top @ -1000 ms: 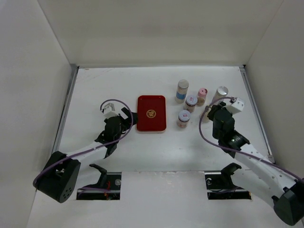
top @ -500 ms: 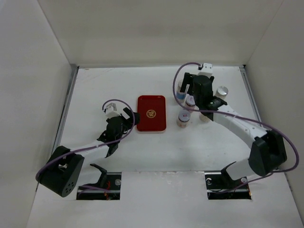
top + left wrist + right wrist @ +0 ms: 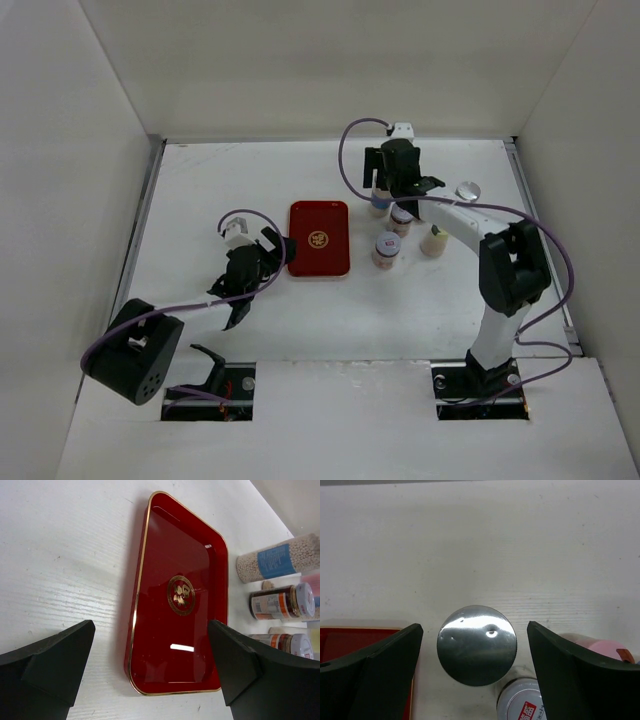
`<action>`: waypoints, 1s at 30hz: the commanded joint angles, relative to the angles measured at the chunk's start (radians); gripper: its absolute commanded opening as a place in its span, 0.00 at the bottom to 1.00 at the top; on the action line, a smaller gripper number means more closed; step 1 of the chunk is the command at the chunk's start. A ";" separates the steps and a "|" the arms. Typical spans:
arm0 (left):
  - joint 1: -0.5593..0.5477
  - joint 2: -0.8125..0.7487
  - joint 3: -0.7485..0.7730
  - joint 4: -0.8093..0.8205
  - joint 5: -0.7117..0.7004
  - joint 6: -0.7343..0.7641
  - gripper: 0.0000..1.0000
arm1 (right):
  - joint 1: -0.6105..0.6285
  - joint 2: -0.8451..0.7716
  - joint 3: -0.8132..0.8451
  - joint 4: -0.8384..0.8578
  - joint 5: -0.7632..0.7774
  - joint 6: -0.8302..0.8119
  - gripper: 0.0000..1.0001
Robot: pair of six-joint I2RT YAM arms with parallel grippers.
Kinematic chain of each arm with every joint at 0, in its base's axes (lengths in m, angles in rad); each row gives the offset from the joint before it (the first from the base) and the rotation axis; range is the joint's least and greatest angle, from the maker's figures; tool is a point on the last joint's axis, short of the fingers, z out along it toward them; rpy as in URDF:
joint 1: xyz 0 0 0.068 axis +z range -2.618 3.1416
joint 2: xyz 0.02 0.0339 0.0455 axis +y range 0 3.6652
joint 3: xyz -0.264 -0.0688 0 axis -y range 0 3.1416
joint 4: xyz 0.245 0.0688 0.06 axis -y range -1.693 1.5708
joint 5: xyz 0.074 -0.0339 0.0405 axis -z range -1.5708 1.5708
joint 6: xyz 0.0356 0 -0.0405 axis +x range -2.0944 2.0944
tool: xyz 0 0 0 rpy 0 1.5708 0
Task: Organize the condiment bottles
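**Right arm's blocking the bottles**

Top view: the right gripper (image 3: 390,188) hides only the top of the blue-labelled bottle (image 3: 378,207), right of the red tray (image 3: 319,238).
Left wrist: the left gripper (image 3: 150,630) is spread wide and empty.
Right wrist: its jaws gape around that bottle's shiny cap (image 3: 476,645) without touching it, and the pink bottle (image 3: 605,647) is half-hidden.
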 commanded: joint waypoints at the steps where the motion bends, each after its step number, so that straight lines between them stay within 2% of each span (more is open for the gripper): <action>1: 0.004 0.005 -0.006 0.059 0.012 -0.011 1.00 | -0.002 0.020 0.071 -0.002 -0.032 -0.011 0.88; 3: 0.007 0.002 -0.011 0.059 0.012 -0.014 1.00 | -0.002 0.031 0.072 -0.005 -0.032 -0.006 0.83; 5: 0.008 -0.002 -0.012 0.059 0.012 -0.015 1.00 | -0.004 0.037 0.071 -0.008 -0.028 0.002 0.73; 7: 0.010 -0.003 -0.015 0.060 0.012 -0.017 1.00 | -0.005 0.039 0.074 -0.006 -0.024 0.009 0.58; 9: 0.013 -0.011 -0.020 0.060 0.012 -0.018 1.00 | -0.005 0.029 0.091 -0.003 -0.016 0.011 0.51; 13: 0.040 -0.043 -0.047 0.060 0.004 -0.029 1.00 | 0.002 -0.050 0.094 0.069 0.024 -0.007 0.49; 18: 0.079 -0.069 -0.080 0.059 -0.008 -0.064 1.00 | 0.096 -0.099 0.101 0.119 0.025 -0.034 0.48; 24: 0.079 -0.074 -0.083 0.060 -0.007 -0.070 1.00 | 0.223 -0.011 0.172 0.149 0.013 -0.027 0.47; 30: 0.082 -0.084 -0.089 0.059 -0.004 -0.072 1.00 | 0.286 0.103 0.276 0.167 -0.012 -0.024 0.48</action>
